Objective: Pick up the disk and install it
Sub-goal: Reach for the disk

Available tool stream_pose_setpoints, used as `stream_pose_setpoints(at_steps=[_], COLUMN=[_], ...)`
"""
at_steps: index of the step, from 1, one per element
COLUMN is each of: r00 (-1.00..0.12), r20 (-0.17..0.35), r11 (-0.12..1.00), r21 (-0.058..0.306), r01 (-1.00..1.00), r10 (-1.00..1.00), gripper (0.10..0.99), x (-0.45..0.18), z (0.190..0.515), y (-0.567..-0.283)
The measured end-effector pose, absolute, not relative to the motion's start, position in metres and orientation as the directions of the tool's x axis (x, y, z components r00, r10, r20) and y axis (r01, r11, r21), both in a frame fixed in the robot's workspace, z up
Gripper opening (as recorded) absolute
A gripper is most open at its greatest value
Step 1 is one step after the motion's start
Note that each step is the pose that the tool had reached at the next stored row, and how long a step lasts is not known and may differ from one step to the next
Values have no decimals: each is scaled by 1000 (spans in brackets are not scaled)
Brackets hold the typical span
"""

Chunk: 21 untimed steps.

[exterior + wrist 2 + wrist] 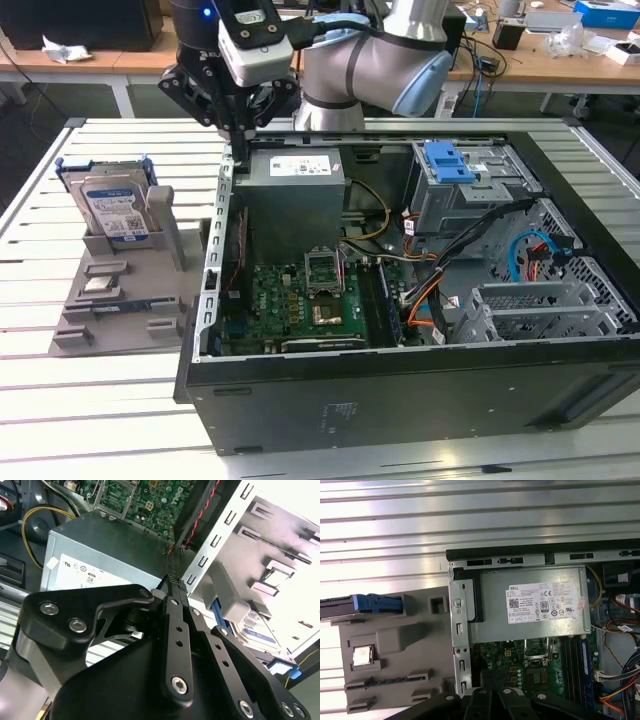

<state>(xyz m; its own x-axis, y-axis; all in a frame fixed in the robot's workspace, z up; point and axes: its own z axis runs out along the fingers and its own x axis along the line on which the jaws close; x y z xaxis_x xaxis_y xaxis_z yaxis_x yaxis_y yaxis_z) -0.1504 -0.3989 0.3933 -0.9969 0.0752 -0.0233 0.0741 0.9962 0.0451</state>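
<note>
The disk, a silver drive with a white-and-blue label and blue rails, stands on edge in the grey holder at the exterior view's left. The first wrist view has its blue top edge; its label shows in the second wrist view. My black gripper hangs over the back left corner of the open computer case, to the right of the disk and apart from it. Its fingers are shut together with nothing between them.
A blue plastic bracket sits on the drive cage in the case. The power supply lies just beside my fingers, the motherboard below it. A small square chip rests in the grey holder. Slatted metal table surrounds everything.
</note>
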Motion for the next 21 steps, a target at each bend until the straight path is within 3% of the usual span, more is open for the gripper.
stream_pose_setpoints(at_steps=[21], r00=[-997], r20=[-23], r11=[996], r21=[45], r01=[74], r10=[75], gripper=[106], x=[-192], z=[393], y=[-399])
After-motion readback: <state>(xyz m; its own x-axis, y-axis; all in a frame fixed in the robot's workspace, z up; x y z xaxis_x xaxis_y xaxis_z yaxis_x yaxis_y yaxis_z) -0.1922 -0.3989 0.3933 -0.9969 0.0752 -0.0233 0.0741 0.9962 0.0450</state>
